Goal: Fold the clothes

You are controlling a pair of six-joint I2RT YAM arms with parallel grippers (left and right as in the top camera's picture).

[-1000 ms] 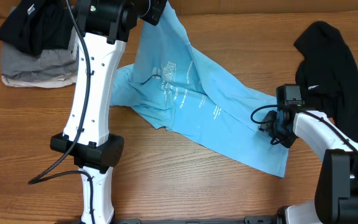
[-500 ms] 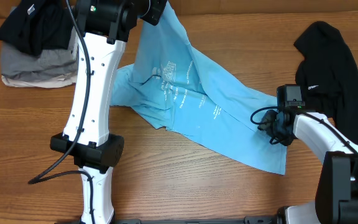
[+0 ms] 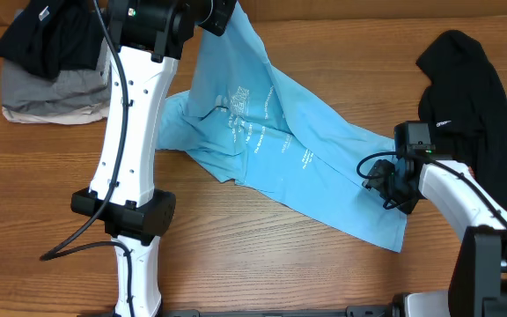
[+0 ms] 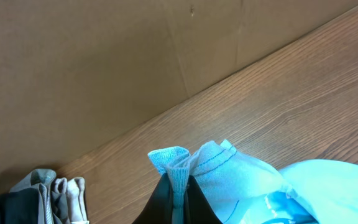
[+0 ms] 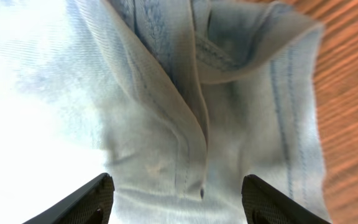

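The blue T-shirt (image 3: 271, 141) is pinched tight by the left gripper (image 4: 179, 202) at the tabletop's (image 3: 280, 255) far edge; the right gripper's (image 5: 178, 180) jaws are spread wide over the shirt near the right edge.

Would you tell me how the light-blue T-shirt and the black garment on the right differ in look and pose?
The T-shirt is light blue with white lettering; the black garment shows only a small white logo. The T-shirt lies spread across the table, one end pinched up by the left tool; the black garment lies bunched, ungripped. Both are unfolded.
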